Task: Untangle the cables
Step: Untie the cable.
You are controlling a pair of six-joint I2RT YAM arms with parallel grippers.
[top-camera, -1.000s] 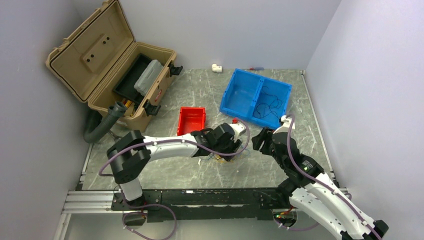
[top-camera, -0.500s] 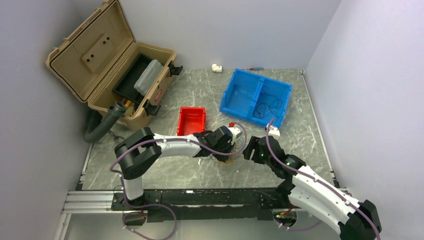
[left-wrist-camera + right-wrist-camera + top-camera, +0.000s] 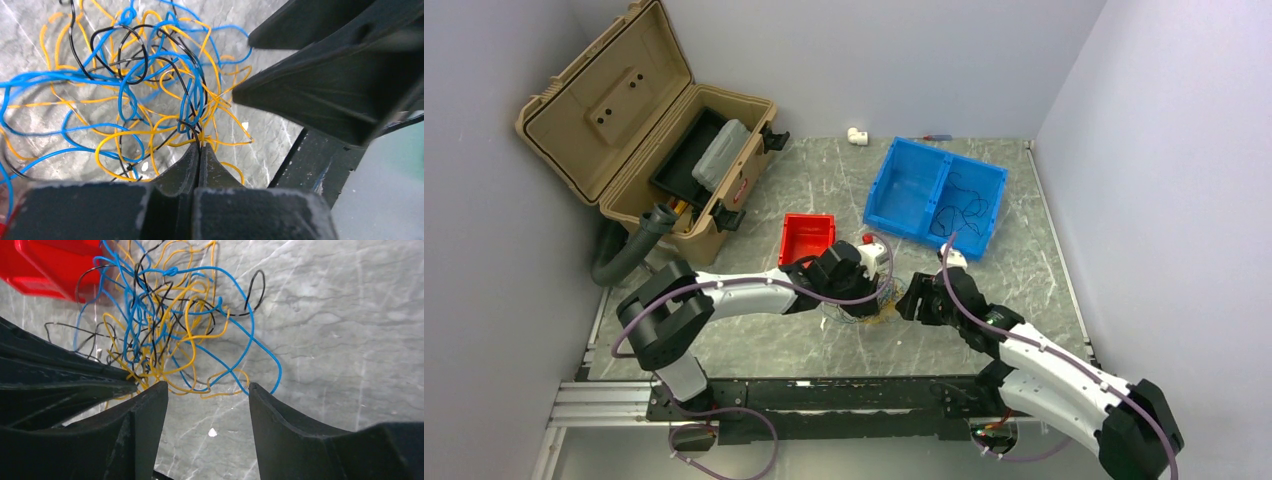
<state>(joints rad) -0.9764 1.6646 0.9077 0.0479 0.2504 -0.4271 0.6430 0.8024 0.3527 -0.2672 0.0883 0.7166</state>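
Note:
The cables form a loose tangle of blue, yellow-orange and black strands on the grey marble table, between my two grippers. My left gripper is shut, with a black and some yellow strands pinched at its tips on the near edge of the cables. In the top view the left gripper reaches the tangle from the left. My right gripper is open, its fingertips at the near edge of the cables, nothing between them. In the top view the right gripper is right of the tangle.
A red bin sits just behind the tangle. A blue two-compartment bin holds a dark cable on its right side. An open tan toolbox and a grey hose stand back left. A white fitting lies by the wall.
My left gripper has closed on strands of the tangle and shifted slightly left. The right arm has swung left and down to the tangle's right edge.

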